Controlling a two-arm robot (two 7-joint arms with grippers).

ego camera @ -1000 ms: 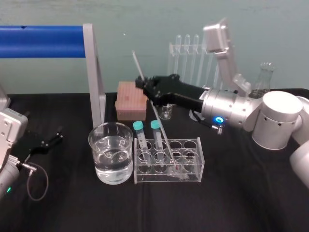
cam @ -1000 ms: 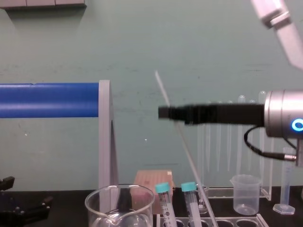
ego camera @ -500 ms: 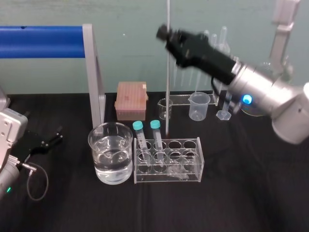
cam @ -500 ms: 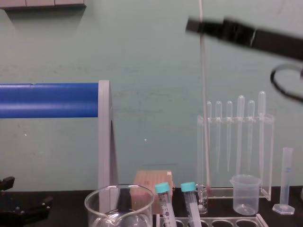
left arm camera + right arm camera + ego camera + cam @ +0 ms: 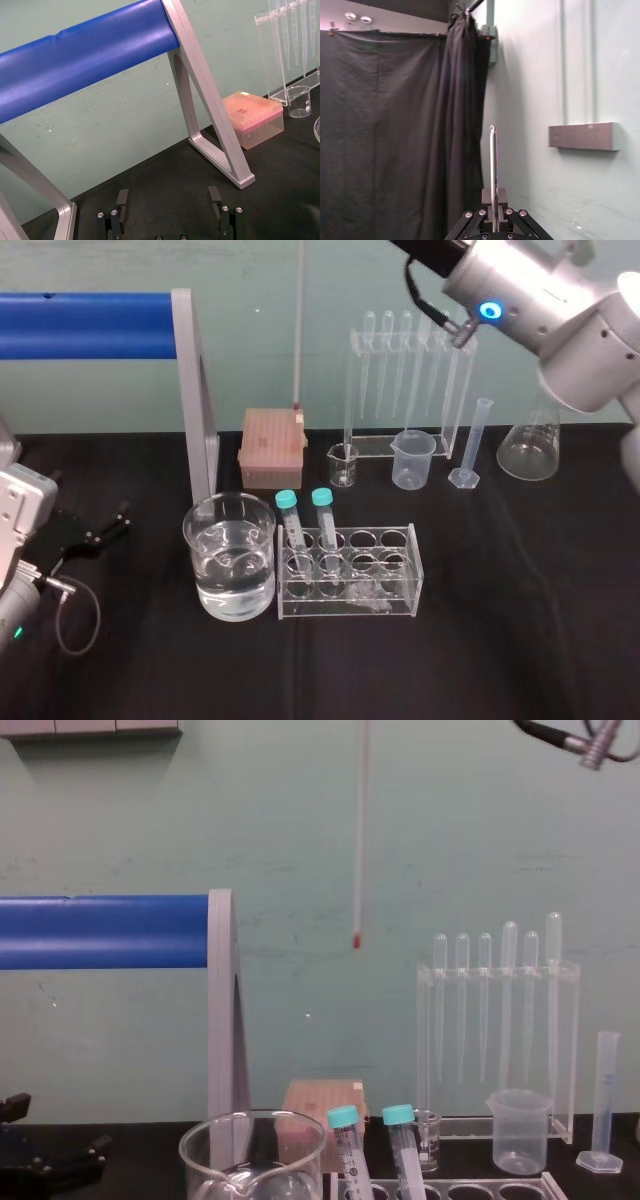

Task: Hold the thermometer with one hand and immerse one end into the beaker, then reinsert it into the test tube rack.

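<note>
High above the black tabletop, my right gripper's fingers are clamped on the thin clear glass thermometer, which hangs vertical, red tip down. The wide clear glass beaker stands well below, to the tip's left, beside the low translucent test tube rack. I judge a leftward shift, then a straight drop. My left gripper lies parked low at left, fingers apart.

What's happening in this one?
The right pincer grips the thermometer, which hangs upright high above the table, clear of the rack and not yet dipped in the beaker. The left pincer is held open above the table, parked at the left.
</note>
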